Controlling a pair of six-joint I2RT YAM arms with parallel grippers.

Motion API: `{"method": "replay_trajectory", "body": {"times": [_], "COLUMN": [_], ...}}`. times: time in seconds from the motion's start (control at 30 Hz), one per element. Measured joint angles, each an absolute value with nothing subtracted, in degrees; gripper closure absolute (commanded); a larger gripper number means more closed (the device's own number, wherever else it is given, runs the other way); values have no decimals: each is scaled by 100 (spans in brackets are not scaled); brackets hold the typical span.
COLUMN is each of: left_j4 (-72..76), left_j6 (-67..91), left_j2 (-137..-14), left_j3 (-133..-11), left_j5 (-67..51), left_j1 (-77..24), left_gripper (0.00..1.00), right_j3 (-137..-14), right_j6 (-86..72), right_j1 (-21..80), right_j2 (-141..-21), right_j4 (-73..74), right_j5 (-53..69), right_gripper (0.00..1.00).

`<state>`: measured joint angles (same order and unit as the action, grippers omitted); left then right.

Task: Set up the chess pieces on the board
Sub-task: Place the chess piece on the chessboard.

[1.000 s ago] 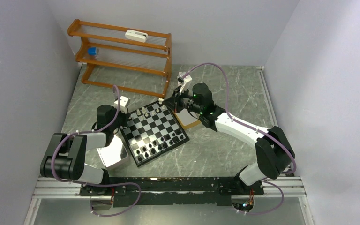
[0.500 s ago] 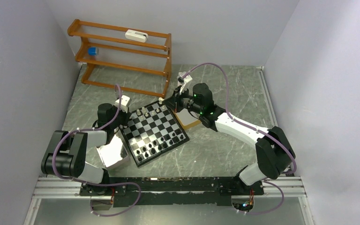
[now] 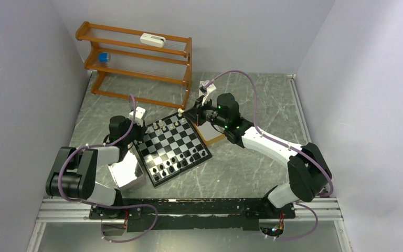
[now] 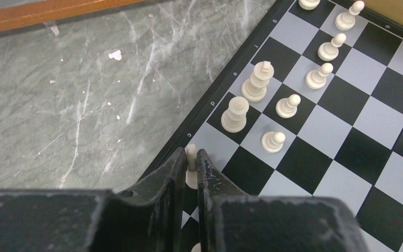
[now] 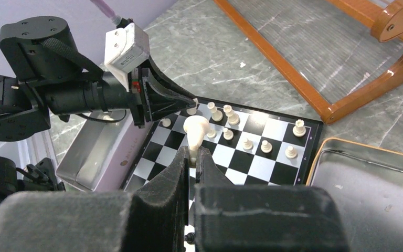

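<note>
The board point(image 3: 174, 148) lies tilted between the arms, and it also shows in the left wrist view point(image 4: 315, 131) and the right wrist view point(image 5: 262, 165). White pieces point(image 4: 235, 114) stand along its far rows and black pieces point(image 3: 170, 165) along its near rows. My left gripper point(image 4: 190, 153) is opening around a small white piece point(image 4: 191, 178) low over the board's far-left edge. My right gripper point(image 5: 194, 152) is shut on a white piece point(image 5: 195, 126) and holds it above the board's far-right part.
A metal tray point(image 3: 127, 171) lies left of the board. An orange-rimmed tray point(image 5: 367, 194) lies right of it. A wooden rack point(image 3: 136, 58) stands at the back left. The left arm point(image 5: 84, 94) reaches in across from the right gripper.
Almost nothing has changed. The left wrist has shifted slightly at the board's left edge, and its gripper has begun to open, while the right gripper still holds its piece.
</note>
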<state>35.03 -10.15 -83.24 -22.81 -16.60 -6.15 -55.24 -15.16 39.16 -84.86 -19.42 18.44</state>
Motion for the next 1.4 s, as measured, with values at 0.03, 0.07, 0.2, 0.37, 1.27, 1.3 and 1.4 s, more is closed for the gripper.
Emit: {"method": "replay_trajectory", "body": {"times": [0.03,0.07,0.2,0.37,1.27,1.3,1.4], "left_j4": [3485,3481,3476,3461,3256,3245,3234], "left_j6": [-1013,-1015,-1015,-1020,-1210,-1221,-1243], "left_j2": [-8311,-8300,-8272,-8272,-8012,-8012,-8012], "left_j3": [-2281,-2281,-2281,-2281,-2167,-2167,-2169], "left_j5": [-1660,-1658,-1658,-1658,-1212,-1194,-1170], "left_j1": [-615,-615,-615,-626,-805,-810,-812], "left_gripper": [81,80,78,79,82,83,82], "right_j3": [-5520,-5516,-5516,-5513,-5474,-5468,-5459], "right_j6": [-1516,-1516,-1516,-1514,-1509,-1509,-1507], "right_j1": [3916,3916,3916,3916,3916,3916,3916], "right_j2": [-8484,-8484,-8484,-8484,-8484,-8479,-8464], "right_j4": [-1942,-1942,-1942,-1944,-1946,-1946,-1946], "right_j5": [1844,1844,1844,1846,1863,1863,1863], "right_gripper": [100,100,100,100,100,100,100]}}
